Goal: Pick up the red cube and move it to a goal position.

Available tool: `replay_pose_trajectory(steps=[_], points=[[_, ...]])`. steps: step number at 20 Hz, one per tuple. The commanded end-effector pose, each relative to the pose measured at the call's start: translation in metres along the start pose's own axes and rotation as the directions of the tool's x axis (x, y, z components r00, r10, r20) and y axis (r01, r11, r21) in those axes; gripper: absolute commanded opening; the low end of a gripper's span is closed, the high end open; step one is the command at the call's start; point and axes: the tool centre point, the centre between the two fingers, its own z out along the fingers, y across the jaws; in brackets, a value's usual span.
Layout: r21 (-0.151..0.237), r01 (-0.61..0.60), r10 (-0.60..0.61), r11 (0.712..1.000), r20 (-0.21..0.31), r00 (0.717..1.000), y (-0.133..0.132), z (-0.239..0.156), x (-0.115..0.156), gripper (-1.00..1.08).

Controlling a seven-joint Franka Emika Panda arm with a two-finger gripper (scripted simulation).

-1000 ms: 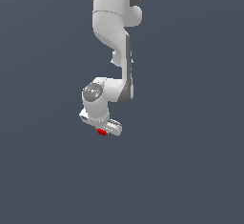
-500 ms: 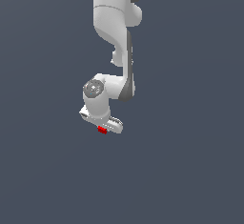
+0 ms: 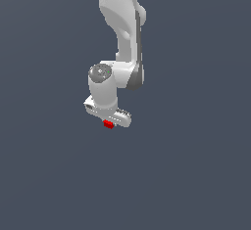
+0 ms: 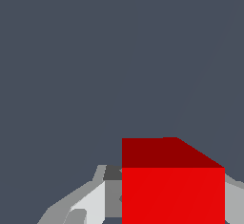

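While a plain dark blue-grey background (image 3: 196, 175) fills both pictures, the exterior view shows one white robot arm (image 3: 122, 23) coming down from the top edge, a little to the exterior view's left of centre. Its thick upper section runs downward, bends at a joint with a dark grey side panel, and ends in a rounded white wrist with a grey cap (image 3: 101, 72). Below the wrist sits the gripper (image 3: 109, 123), a short white bar tilted so that its end on the exterior view's left is higher than the other end. Directly under that bar, touching it, is the red cube (image 3: 108, 124), tiny beside the white gripper body and showing only as a small red block. It lies close to the middle of the picture, slightly to the exterior view's left. Nothing else shows around it, and no surface edge or shadow tells whether it rests on anything. In the wrist view the same cube (image 4: 172, 189) looks very large and close, with a bright red front face and a darker red upper face. A pale grey and white finger (image 4: 93, 201) presses against one side of it, and a sliver of another grey finger (image 4: 234, 201) meets the opposite side. The gripper is closed on the cube, one finger against each of two opposite faces.
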Motion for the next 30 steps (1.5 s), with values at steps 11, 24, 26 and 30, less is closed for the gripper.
replay_pose_trajectory(steps=[11,24,26,30], points=[[0.0,0.0,0.0,1.0,-0.002,1.0,-0.024,-0.122,-0.049,-1.0],[-0.001,-0.001,0.001,1.0,-0.002,1.0,-0.045,-0.229,-0.089,-1.0],[-0.001,-0.001,0.001,1.0,-0.002,1.0,-0.048,-0.238,-0.092,-1.0],[0.0,0.0,0.0,1.0,-0.002,1.0,-0.05,-0.25,-0.096,-1.0]])
